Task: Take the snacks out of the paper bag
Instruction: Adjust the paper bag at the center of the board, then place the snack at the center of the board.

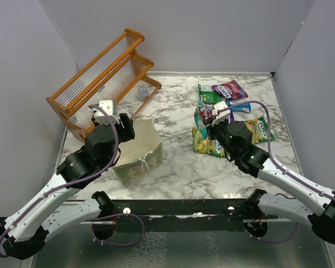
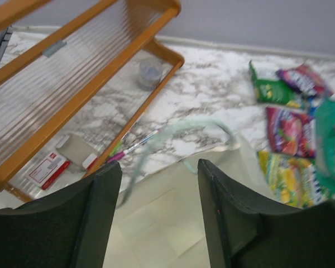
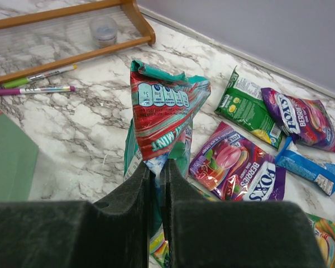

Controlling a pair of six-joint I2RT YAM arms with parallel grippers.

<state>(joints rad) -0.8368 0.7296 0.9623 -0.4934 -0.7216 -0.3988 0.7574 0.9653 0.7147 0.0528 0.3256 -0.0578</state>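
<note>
The right gripper (image 3: 158,167) pinches a red-and-teal packet (image 3: 162,117) upright above the other snacks (image 1: 230,90), which lie on the marble table (image 1: 178,162). The left gripper (image 2: 159,184) hangs with fingers apart over the pale-green paper bag (image 1: 140,152), seemingly grasping nothing; the bag's rim is blurred.

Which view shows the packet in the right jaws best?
Right wrist: the red-and-teal packet stands pinched by the right gripper, jaws shut, print readable. Top external shows it small, partly hidden by that gripper. Left wrist catches only a blurred teal edge, possibly it.
</note>
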